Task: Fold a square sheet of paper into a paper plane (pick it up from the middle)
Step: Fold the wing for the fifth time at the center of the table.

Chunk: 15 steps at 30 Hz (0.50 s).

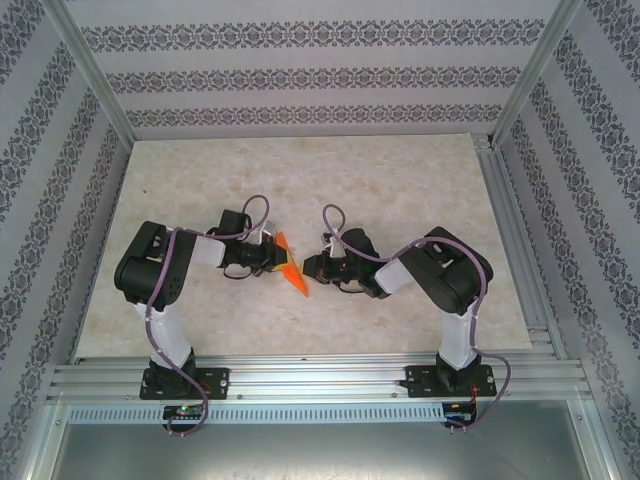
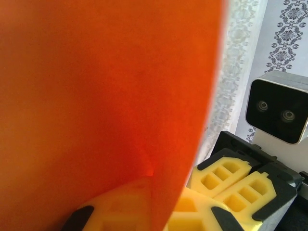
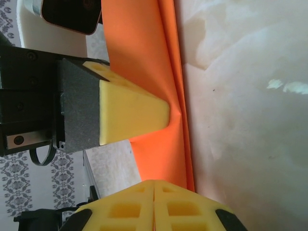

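Observation:
The paper plane [image 1: 289, 268] is a narrow, pointed piece of folded orange paper held between the two arms at mid-table. My left gripper [image 1: 270, 257] is shut on it. In the left wrist view the paper plane [image 2: 96, 96] rises out of the left gripper [image 2: 155, 187], pinched along a crease. In the right wrist view one of the left gripper's fingers [image 3: 134, 113] presses on the layered paper plane [image 3: 149, 62]. My right gripper [image 3: 154, 184] is shut, with its tips at the paper's lower end. Whether any paper is caught between them is hidden. The right gripper's fingers [image 2: 231, 180] lie together just beyond the paper's edge.
The beige marbled table [image 1: 400, 180] stretches away behind and to both sides of the arms. An aluminium rail [image 1: 320, 375] runs along its near edge and posts stand at its corners. Patterned walls [image 1: 300, 80] close in the back and sides.

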{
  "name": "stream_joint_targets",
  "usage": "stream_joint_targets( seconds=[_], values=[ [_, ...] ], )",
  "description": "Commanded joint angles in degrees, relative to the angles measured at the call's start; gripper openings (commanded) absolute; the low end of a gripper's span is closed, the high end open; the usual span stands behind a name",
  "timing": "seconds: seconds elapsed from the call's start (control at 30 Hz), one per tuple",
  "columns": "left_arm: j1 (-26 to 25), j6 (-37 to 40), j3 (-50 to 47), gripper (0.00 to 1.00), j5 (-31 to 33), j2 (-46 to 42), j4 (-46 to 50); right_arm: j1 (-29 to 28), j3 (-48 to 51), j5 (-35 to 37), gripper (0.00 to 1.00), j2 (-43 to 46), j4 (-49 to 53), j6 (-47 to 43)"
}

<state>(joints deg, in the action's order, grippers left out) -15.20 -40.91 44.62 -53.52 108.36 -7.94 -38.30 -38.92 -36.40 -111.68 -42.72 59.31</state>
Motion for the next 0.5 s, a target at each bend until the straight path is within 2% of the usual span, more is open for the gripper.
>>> stream_joint_targets(
  seconds=[0.0, 0.17, 0.27, 0.33, 0.47],
  values=[
    [1.01, 1.43, -1.46, 0.0, -1.5, 1.39, -3.89, -1.19, -1.68, -2.62, 0.08, -1.32, -3.01, 0.52],
    [1.5, 0.64, -1.72, 0.0, -2.27, 1.25, -4.77, -1.86, -1.75, -2.64, 0.09, -1.32, -2.63, 0.27],
    [1.38, -3.63, -2.3, 0.0, -2.53, 0.65, -8.79, -0.84, 0.01, 0.19, 0.11, 1.97, 0.58, -2.69],
    [0.93, -6.61, -2.55, 0.0, -3.26, 0.28, -12.16, -0.04, 0.76, 2.67, 0.13, 5.88, 7.25, -6.83],
    [-0.79, -9.11, -1.95, 0.0, -1.41, -1.04, -12.92, 1.58, 0.42, 8.68, 0.15, 14.25, 24.85, -15.94]
  ],
)
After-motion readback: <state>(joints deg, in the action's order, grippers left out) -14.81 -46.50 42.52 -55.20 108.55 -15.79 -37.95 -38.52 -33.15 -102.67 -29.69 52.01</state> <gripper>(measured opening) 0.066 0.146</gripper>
